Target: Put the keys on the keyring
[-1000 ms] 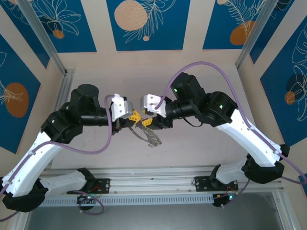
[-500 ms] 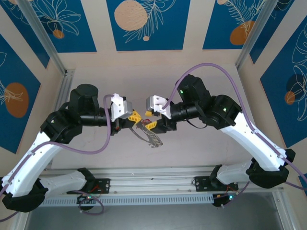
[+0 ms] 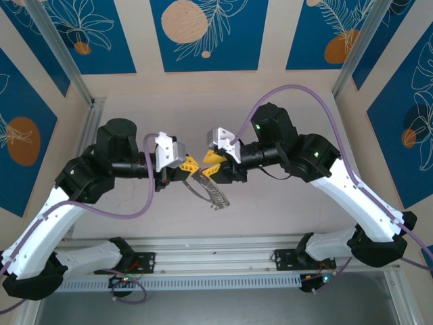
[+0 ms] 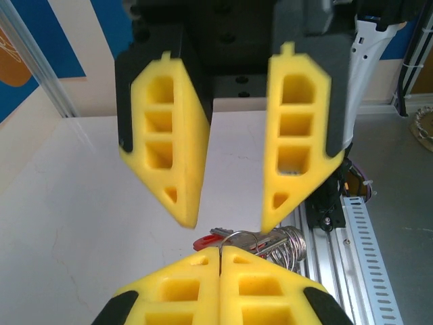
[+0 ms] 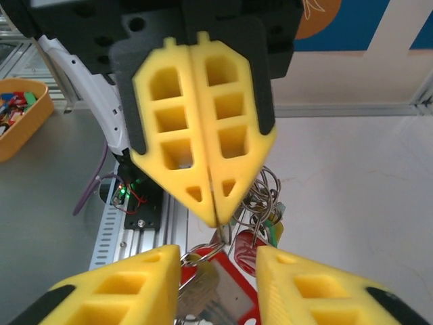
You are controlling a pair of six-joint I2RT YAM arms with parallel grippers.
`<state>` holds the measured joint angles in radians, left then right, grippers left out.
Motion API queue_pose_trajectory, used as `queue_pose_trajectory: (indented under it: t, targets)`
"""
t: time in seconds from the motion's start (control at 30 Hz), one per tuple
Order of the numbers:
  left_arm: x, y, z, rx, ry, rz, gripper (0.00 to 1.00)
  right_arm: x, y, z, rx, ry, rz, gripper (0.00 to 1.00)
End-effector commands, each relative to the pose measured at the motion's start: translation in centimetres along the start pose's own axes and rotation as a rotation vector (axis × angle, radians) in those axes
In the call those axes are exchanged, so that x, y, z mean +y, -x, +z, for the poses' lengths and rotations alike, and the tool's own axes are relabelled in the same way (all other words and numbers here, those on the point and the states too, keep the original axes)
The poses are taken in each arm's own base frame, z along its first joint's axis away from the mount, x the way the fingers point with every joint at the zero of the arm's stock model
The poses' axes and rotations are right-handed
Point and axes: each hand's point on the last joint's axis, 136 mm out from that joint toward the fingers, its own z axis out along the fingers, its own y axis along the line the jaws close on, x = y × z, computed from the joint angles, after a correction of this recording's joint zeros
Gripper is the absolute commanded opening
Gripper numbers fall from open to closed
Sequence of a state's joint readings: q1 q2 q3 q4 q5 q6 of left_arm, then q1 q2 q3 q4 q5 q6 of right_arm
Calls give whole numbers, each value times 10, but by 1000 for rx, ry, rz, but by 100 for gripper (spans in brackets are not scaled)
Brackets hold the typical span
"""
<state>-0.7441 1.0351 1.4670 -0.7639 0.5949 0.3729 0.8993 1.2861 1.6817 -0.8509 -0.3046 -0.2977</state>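
My left gripper (image 3: 191, 164) hovers above mid-table, shut on a thin wire loop of the keyring (image 5: 260, 189). Below its tip (image 5: 214, 220) hangs a bunch of silver rings with the keys: a red head (image 5: 249, 245), a green and yellow one (image 5: 275, 230), a plain silver key (image 5: 196, 291) and a red tag (image 5: 233, 301). My right gripper (image 3: 211, 161) faces the left one tip to tip. Its jaws (image 5: 216, 250) stand open on either side of the hanging tag and silver key. In the left wrist view the red head (image 4: 205, 242) and rings (image 4: 287, 242) lie just past my shut tips (image 4: 220, 249), under the right gripper (image 4: 226, 220).
An aluminium rail (image 3: 216, 261) runs along the near table edge under both arms. An orange bin (image 5: 17, 115) with coloured pieces sits off to the side beyond the rail. Purple cables (image 3: 298, 95) arc over the arms. Patterned walls close the back and sides.
The right gripper has shifted slightly towards the left one and turned at the wrist; its jaws narrowed. The left gripper stays put with the bunch hanging.
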Motion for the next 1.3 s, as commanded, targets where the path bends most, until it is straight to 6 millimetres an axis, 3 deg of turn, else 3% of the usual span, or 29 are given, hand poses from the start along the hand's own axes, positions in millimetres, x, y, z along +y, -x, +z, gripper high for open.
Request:
queue_pose_trajectory:
  t: [0.0, 0.1, 0.3, 0.43, 0.97, 1.07, 1.27]
  targets:
    - [-8, 21, -13, -78, -7, 46, 0, 0, 7, -1, -17, 16, 39, 31]
    - [-9, 20, -13, -77, -4, 46, 0, 2, 8, -2, -24, 36, 52, 30]
    - [-10, 18, -13, -78, -6, 51, 0, -1, 5, -1, -8, 28, 76, 7]
    - [-13, 22, -14, -96, -19, 60, 0, -5, 4, 3, -3, 30, 75, 0]
    - [-25, 34, -23, -147, -64, 61, 0, -24, 4, 19, 3, 23, 59, 1]
    - [-25, 35, -24, -155, -64, 64, 0, -20, 6, 21, -21, 43, 49, 15]
    - [-22, 34, -23, -157, -45, 60, 0, -3, 14, 7, -126, 87, -11, 25]
